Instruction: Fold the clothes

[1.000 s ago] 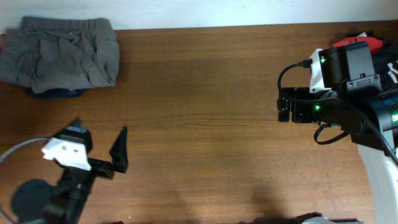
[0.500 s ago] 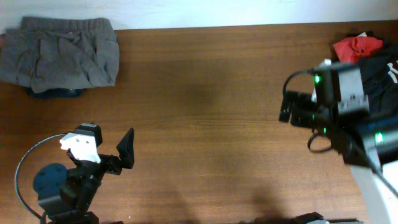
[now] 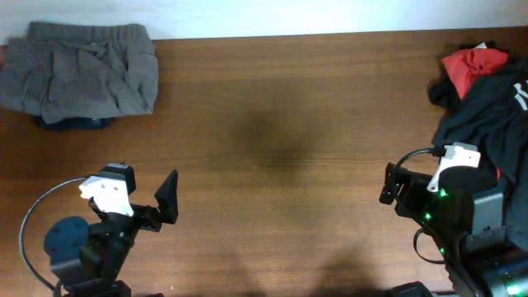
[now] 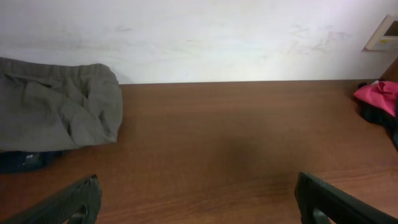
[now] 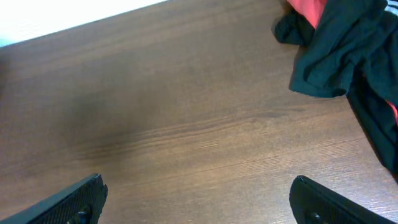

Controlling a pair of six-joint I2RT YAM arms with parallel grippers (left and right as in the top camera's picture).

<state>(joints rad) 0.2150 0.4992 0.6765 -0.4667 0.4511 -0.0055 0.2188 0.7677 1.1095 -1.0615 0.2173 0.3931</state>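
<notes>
The clothes (image 3: 78, 70) lie as a folded grey-olive bundle at the table's far left corner, waistband toward the wall, and show in the left wrist view at upper left (image 4: 56, 109). My left gripper (image 3: 142, 190) hovers near the front left edge, well short of the bundle. It is open, with nothing between its fingers (image 4: 68, 202) but bare wood. My right gripper (image 3: 404, 183) hovers high at the front right, also open over bare table (image 5: 199, 202), with its fingers (image 5: 329, 202) far apart.
A dark navy garment (image 3: 70, 122) peeks out from under the grey bundle. A pile of black cloth (image 3: 487, 115) with a red piece (image 3: 470, 62) on top fills the far right corner and shows in the right wrist view (image 5: 336, 56).
My right arm has pulled back from the red and black pile toward the front edge, uncovering the pile. My left arm came down early on, then held still.
</notes>
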